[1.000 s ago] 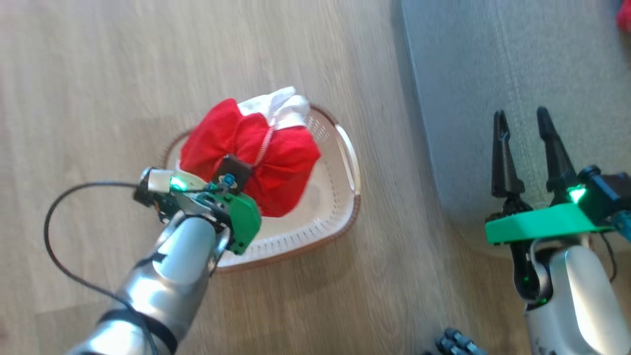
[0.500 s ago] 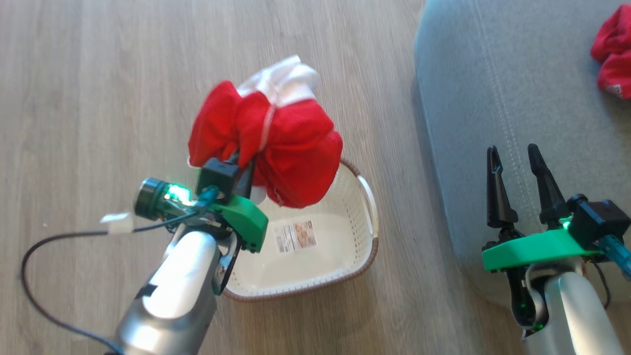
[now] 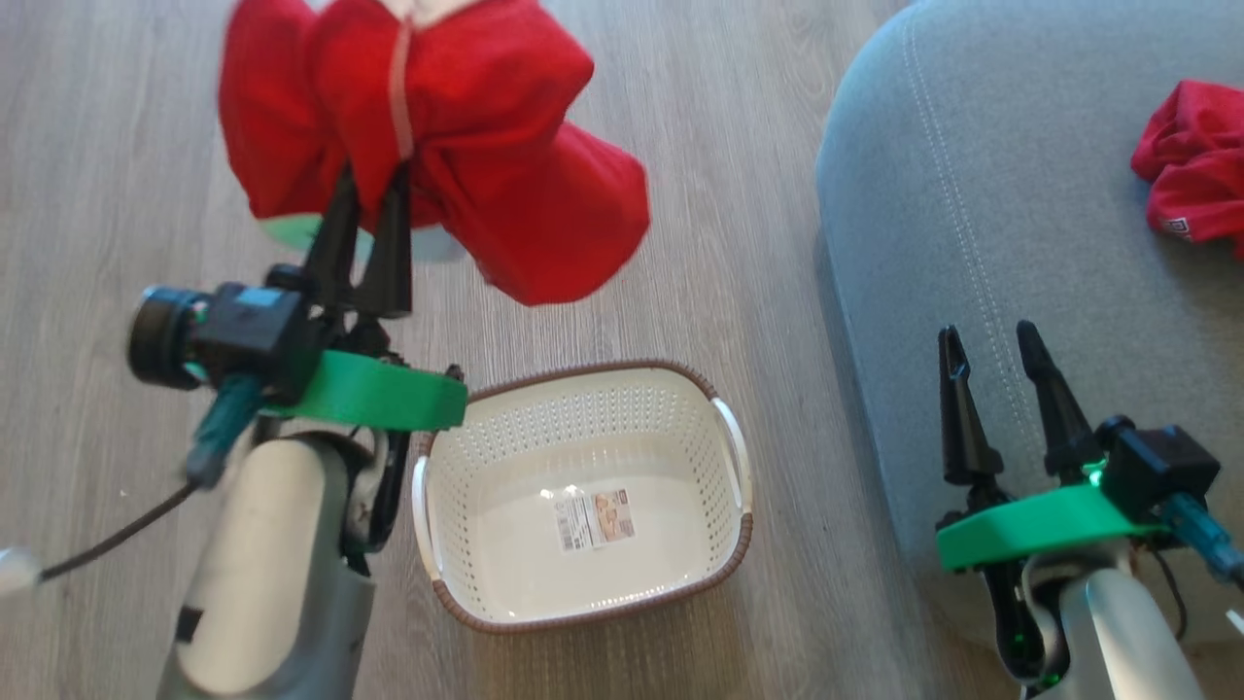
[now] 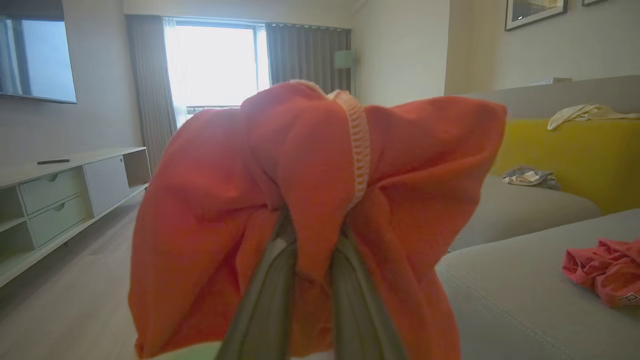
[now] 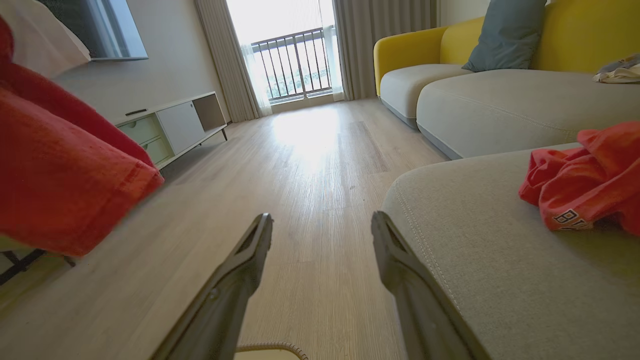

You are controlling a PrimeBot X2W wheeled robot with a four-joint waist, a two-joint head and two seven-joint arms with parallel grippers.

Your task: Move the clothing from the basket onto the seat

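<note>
My left gripper (image 3: 371,194) is shut on the red garment with white panels (image 3: 466,117), held high in the air up and to the left of the basket; its folds (image 4: 320,200) drape over both fingers in the left wrist view. The cream basket (image 3: 583,399) stands on the floor holding nothing but its sticker (image 3: 593,518). The plain red garment (image 3: 1191,170) with a white label lies crumpled on the grey seat (image 3: 1020,194); the right wrist view shows it too (image 5: 585,185). My right gripper (image 3: 991,345) hangs open at the seat's near edge, nothing between its fingers.
Pale wood floor (image 3: 758,194) runs between the basket and the seat. In the wrist views a low TV cabinet (image 5: 170,125) stands at the left wall, and a yellow-backed sofa (image 5: 450,65) with loose cloths stretches beyond the seat.
My left gripper has lifted the red-and-white garment out of the basket and well above it, baring the sticker. The head camera has shifted, so more of the seat and the other garment show.
</note>
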